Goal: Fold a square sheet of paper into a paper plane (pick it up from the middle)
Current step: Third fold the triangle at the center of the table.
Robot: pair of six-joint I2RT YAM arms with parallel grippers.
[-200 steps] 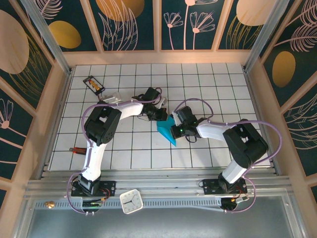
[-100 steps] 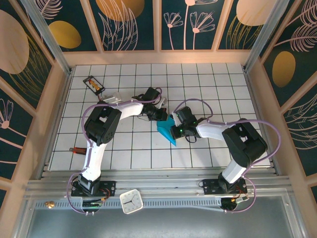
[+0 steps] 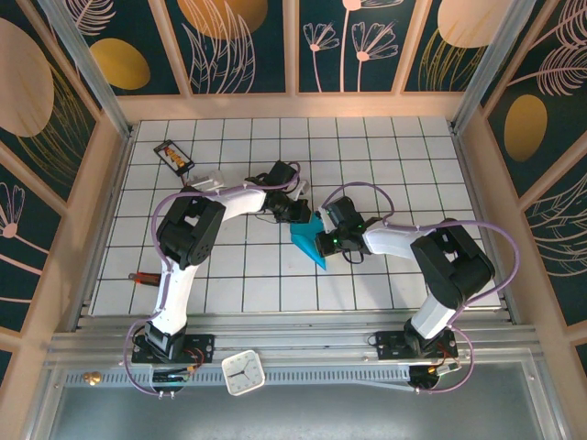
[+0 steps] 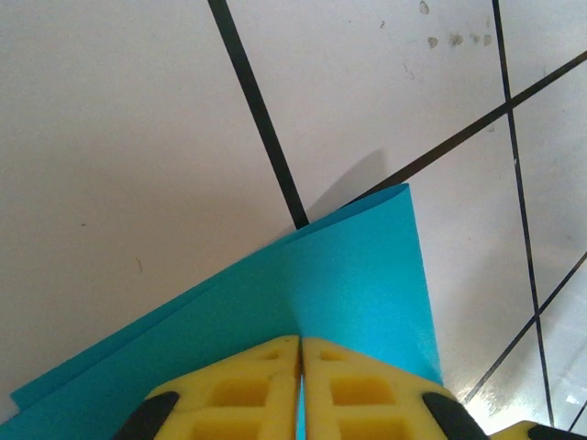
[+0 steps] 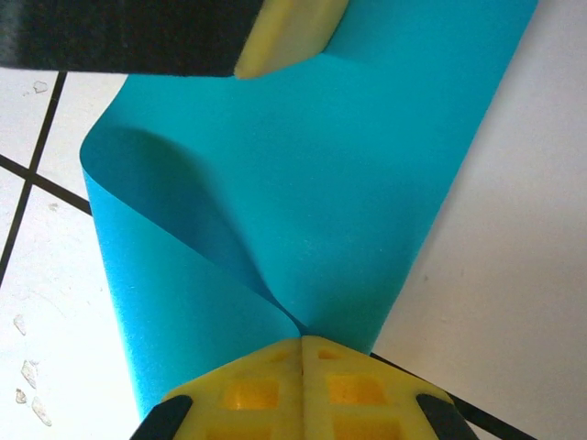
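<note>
Item 1, square sheet of paper (image 3: 310,247): teal-blue. We are finding it folded over on itself near the middle of the white tiled table (image 3: 394,147), a little toward the near edge, between the two grippers. In the left wrist view the sheet (image 4: 358,275) is showing two layers with offset edges, and one corner is pointing away across a black tile line. In the right wrist view the sheet (image 5: 394,183) is bowing up in a soft loop and is not lying flat.

Item 2, left gripper (image 3: 301,214): we are logging it at the far side of the sheet. Its yellow pads are starting to open with a small gap (image 4: 301,341), and they are at the paper's edge.

Item 3, right gripper (image 3: 321,241): it is sitting at the right side of the sheet. Its pads are closing fully (image 5: 301,341) and clamping the paper where the loop begins. One yellow pad (image 5: 289,27) of the other arm is showing at the top of this view, touching the paper.

Item 4, black card (image 3: 174,156): it has orange marks and is lying near the far left corner.

Item 5, small red-and-dark object (image 3: 138,278): it is lying by the left edge.

Item 6, white clock (image 3: 243,373): it is resting beyond the near edge, on the rail between the arm bases.
</note>
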